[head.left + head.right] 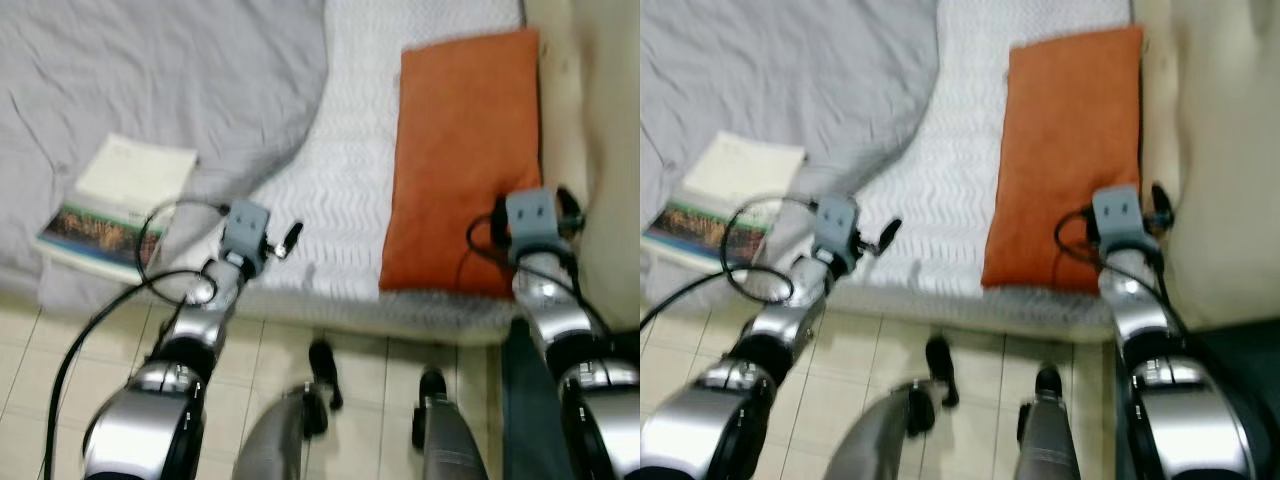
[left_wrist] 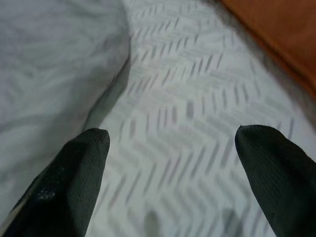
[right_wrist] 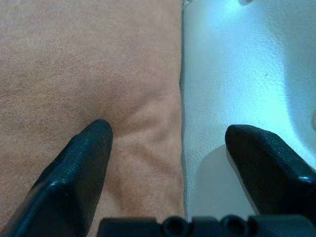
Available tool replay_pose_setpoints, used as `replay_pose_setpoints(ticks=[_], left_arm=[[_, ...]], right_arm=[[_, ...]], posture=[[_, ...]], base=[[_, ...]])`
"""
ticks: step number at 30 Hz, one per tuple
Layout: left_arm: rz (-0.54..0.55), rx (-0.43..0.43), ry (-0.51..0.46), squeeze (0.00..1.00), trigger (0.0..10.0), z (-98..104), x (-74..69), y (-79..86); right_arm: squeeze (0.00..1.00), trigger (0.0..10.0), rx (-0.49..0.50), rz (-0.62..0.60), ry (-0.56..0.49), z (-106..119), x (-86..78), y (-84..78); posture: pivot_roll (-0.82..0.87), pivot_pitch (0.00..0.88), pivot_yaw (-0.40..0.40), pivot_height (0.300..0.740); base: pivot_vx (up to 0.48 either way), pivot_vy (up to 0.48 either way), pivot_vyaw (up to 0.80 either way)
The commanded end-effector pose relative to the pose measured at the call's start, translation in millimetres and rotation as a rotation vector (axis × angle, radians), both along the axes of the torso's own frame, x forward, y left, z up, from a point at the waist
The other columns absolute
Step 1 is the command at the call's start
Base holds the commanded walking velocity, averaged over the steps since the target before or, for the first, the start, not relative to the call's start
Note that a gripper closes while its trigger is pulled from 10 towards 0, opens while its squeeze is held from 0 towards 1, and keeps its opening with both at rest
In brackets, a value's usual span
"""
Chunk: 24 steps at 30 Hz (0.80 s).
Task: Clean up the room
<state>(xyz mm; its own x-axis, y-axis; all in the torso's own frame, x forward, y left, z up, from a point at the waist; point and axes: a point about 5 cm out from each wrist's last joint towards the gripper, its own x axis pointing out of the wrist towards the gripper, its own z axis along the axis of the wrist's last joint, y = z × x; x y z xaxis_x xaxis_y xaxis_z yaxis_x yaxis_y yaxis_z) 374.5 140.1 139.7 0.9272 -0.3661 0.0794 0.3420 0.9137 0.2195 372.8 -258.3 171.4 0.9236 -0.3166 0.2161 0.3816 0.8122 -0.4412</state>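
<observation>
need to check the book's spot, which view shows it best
The left eye view: the book lies whole on the grey blanket, left of the left claw. The right eye view cuts its corner at the frame edge. The left wrist view looks at sheet and blanket, the right wrist view at the orange pillow.

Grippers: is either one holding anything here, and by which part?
Nothing is held. The left gripper is open over the white sheet; the right gripper is open, straddling the orange pillow's edge.
</observation>
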Motion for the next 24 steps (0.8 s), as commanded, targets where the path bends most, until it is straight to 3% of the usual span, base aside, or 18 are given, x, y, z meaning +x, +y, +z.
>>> replay_pose_setpoints(ticks=[1, 3, 6, 11, 12, 15, 16, 24], left_arm=[[-0.024, 0.012, -0.011, 1.0, 10.0, -12, -16.2, 12.5], [-0.024, 0.012, -0.011, 1.0, 10.0, -12, -16.2, 12.5], [-0.052, 0.014, -0.01, 1.0, 10.0, -29, -48.2, 21.5], [-0.035, 0.006, 0.0, 1.0, 10.0, -36, -59.4, 23.3], [0.001, -0.017, 0.019, 1.0, 10.0, -45, -67.1, 23.2], [0.035, -0.056, 0.037, 1.0, 10.0, -51, -78.4, 21.4], [0.033, -0.075, 0.03, 1.0, 10.0, -52, -84.4, 15.0], [-0.036, -0.121, -0.03, 1.0, 10.0, -39, -92.7, -19.0]], right_arm=[[1.0, 10.0, 0.008, -0.047, -0.034, -10, -14.2, -9.8], [1.0, 10.0, 0.008, -0.047, -0.034, -10, -14.2, -9.8], [1.0, 10.0, -0.114, -0.026, -0.182, 4, -38.8, -10.2], [1.0, 10.0, -0.132, -0.05, -0.238, 10, -53.3, -15.0], [1.0, 10.0, -0.077, -0.046, -0.245, 3, -66.0, -14.1], [1.0, 10.0, 0.003, -0.019, -0.222, -9, -83.8, -7.0], [1.0, 10.0, 0.05, 0.01, -0.2, -20, -95.2, -0.5], [1.0, 10.0, 0.238, 0.047, -0.091, -60, -132.7, 19.8]], posture=[[-0.15, 0.384, 0.11, 0.74], [-0.15, 0.384, 0.11, 0.74], [-0.14, 0.233, 0.088, 0.74], [-0.14, 0.166, 0.08, 0.74], [-0.14, 0.065, 0.069, 0.74], [-0.14, 0.049, 0.068, 0.74], [-0.13, 0.0, 0.06, 0.74], [-0.12, 0.0, 0.049, 0.74]], base=[[0.0, 0.0, 0.0], [0.0, 0.0, 0.0], [0.0, 0.0, 0.0], [0.0, 0.0, 0.0], [0.0, 0.0, 0.0], [0.0, 0.0, 0.0], [0.0, 0.0, 0.0], [0.0, 0.0, 0.0]])
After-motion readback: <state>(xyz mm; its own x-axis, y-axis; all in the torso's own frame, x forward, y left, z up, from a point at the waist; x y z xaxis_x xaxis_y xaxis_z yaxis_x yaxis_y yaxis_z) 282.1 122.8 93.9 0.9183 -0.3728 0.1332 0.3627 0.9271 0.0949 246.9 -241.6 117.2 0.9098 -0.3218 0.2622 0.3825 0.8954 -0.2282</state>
